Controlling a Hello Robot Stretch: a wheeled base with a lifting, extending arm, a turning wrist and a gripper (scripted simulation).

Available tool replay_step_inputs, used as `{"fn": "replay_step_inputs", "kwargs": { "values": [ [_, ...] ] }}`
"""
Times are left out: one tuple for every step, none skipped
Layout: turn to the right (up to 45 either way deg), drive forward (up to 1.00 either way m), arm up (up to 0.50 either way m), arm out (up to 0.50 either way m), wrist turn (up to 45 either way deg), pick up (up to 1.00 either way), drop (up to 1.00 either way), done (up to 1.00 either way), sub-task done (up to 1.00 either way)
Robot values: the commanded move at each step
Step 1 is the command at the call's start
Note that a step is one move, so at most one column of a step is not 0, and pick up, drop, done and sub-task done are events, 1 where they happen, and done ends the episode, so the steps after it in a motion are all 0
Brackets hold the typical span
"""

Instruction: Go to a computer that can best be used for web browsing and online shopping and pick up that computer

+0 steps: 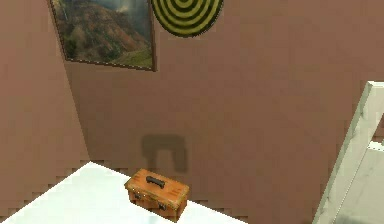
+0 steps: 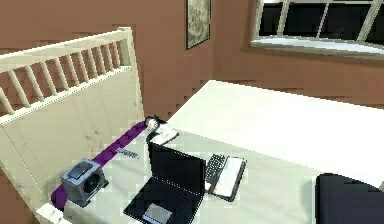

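Arm side view: laptop (image 2: 172, 172) sitting open on bed (image 2: 290, 120); black-white thing (image 2: 226, 176) beside it proving unidentifiable; dark mass (image 2: 350, 200) being cropped at corner; gripper finger state: cannot tell.

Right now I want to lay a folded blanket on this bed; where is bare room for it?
The widest bare patch is the pale bed cover stretching from the black keyboard toward the window. It is crowded by the white slatted headboard: open black laptop, grey cube-shaped gadget, purple strip. A dark cushion lies at the arm side view's lower right.
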Motion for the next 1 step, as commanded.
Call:
{"fn": "replay_step_inputs", "kwargs": {
  "values": [
    [0.0, 0.0, 0.1, 0.0, 0.0, 0.0, 0.0, 0.0, 0.0]
  ]
}}
